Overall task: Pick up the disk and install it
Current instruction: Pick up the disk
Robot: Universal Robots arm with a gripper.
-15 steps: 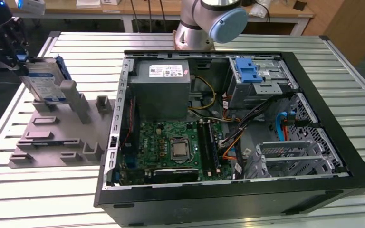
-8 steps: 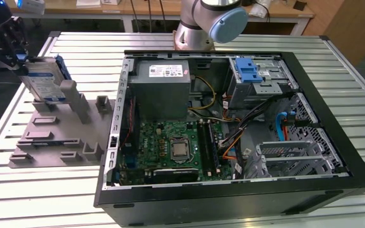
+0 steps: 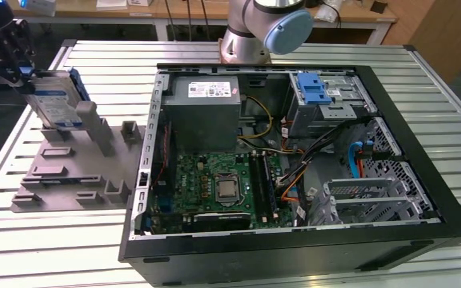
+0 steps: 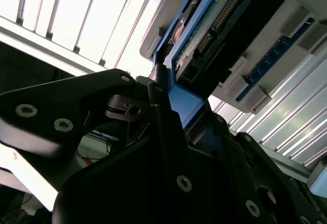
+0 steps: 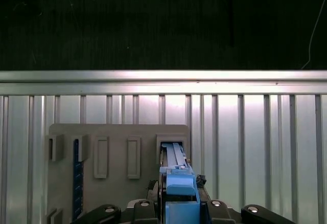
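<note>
While the tool is clamped on the upper edge of the disk, the disk stands upright at the grey holder on the counter, at the exterior view's left. Whether its lower edge has cleared the holder cannot be told. Grasp judged achieved; installation not yet done, the open computer case standing well apart.
</note>
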